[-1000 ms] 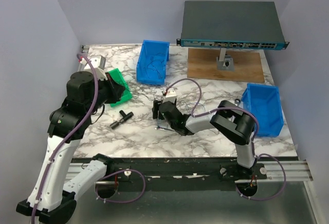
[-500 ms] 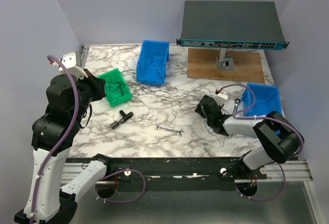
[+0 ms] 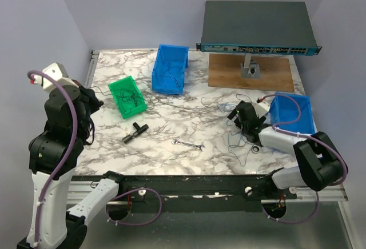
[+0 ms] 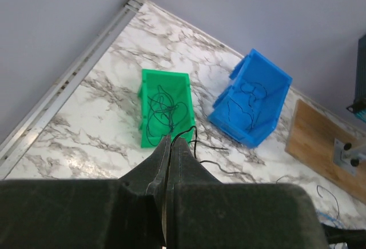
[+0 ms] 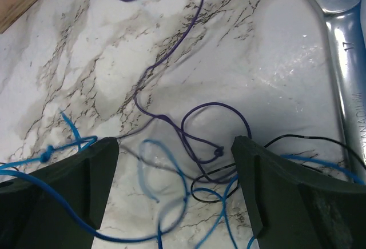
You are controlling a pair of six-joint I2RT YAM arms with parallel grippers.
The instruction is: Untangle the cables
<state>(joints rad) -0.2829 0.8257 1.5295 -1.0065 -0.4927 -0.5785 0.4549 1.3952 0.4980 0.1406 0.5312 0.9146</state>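
Right now your left gripper (image 4: pixel 170 141) hangs raised above the left edge of the white marble-patterned bench (image 3: pixel 166 132), pinched shut on one thin black cable strand (image 4: pixel 196 137). Your right gripper (image 5: pixel 174 146) gapes wide, low over the loose tangle of thin blue and black cables (image 5: pixel 200 175) beside the blue plastic bin (image 3: pixel 294 120).

A robot lab's test cell: plain lilac walls (image 3: pixel 143 9) box in a marble-look desk (image 3: pixel 160 149) carrying a rack network switch (image 3: pixel 257 29) at 1 o'clock, a blue parts bin (image 3: pixel 170 69) at 11 o'clock and a wrench (image 3: pixel 189 144).

cables (image 5: pixel 194 146) on table (image 5: pixel 274 60), wrench (image 5: pixel 338 49) seemingly beside
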